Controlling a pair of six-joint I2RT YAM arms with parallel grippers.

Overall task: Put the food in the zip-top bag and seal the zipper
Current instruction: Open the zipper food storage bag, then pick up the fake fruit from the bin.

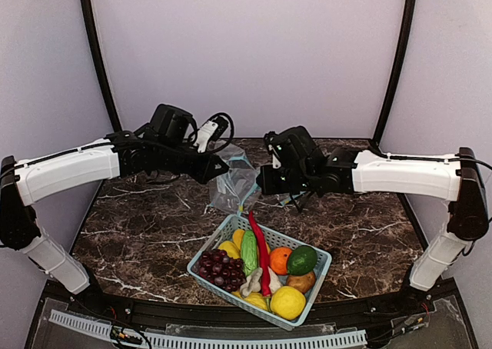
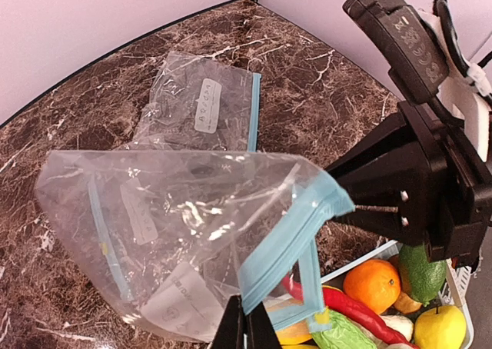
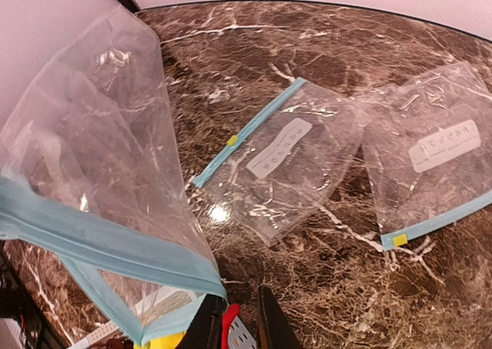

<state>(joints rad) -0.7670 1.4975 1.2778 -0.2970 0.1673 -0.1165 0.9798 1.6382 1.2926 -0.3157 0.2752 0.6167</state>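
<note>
Left jaws clamp the light blue zipper strip (image 2: 288, 241) of the clear plastic zip-top bag (image 1: 234, 184), held up in mid-air, with the right jaws slightly open at the strip's corner. Round orange (image 1: 280, 260), dark green avocado (image 1: 303, 260) and bumpy light-green gourd (image 1: 250, 250) sit in the pale blue basket (image 1: 318, 287) just below.

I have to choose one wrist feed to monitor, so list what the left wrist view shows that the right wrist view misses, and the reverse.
Left wrist only: the orange and avocado in the basket, and the right gripper at one corner of the bag mouth.
Right wrist only: a clear view of both spare bags lying flat. The left wrist shows one of them through the held-up bag.
Both: the held-up zip-top bag, its blue zipper and the marble table.
</note>
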